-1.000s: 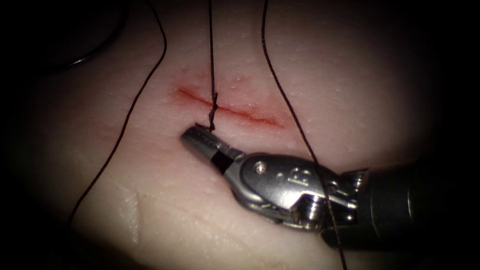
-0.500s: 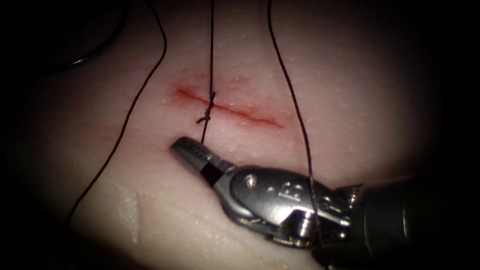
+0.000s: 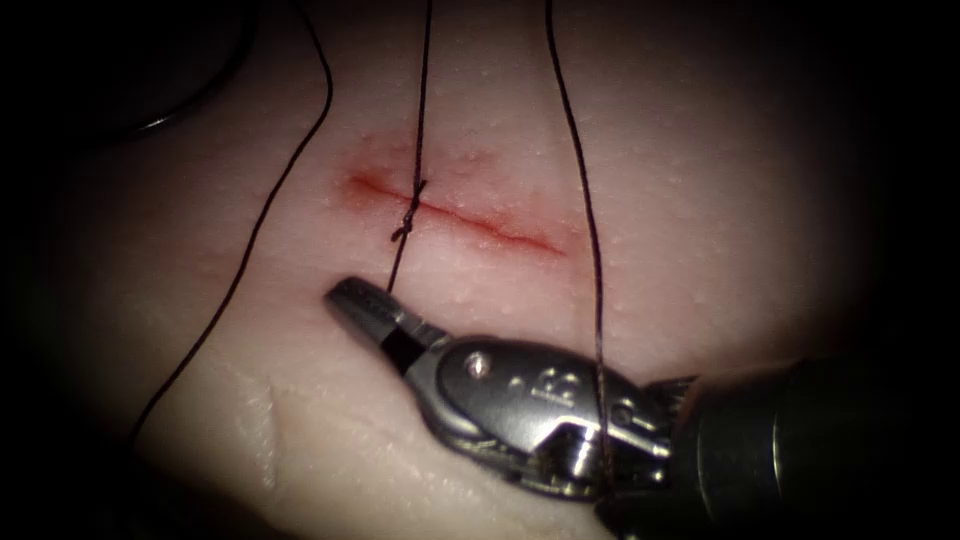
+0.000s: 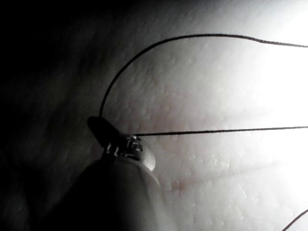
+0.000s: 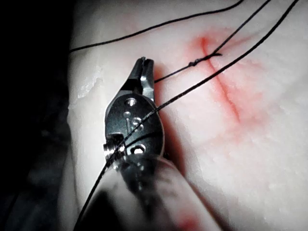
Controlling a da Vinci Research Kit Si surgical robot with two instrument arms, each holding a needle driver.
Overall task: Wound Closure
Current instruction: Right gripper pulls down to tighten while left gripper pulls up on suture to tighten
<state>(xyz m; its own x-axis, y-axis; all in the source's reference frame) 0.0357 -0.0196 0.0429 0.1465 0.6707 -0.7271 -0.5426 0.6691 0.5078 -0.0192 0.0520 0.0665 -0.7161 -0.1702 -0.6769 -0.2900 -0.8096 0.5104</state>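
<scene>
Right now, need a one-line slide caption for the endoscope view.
Right tool holds the thread just below the knot on the cut, jaws shut; a second strand crosses the tissue.

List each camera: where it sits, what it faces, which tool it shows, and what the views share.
Endoscope: above and in front of the cut; right tool shut on thread.
Left wrist: along its shaft; left tool holds thread over tissue.
Right wrist: along its shaft at right tool.
Shared: endoscope and right wrist show the knot.
</scene>
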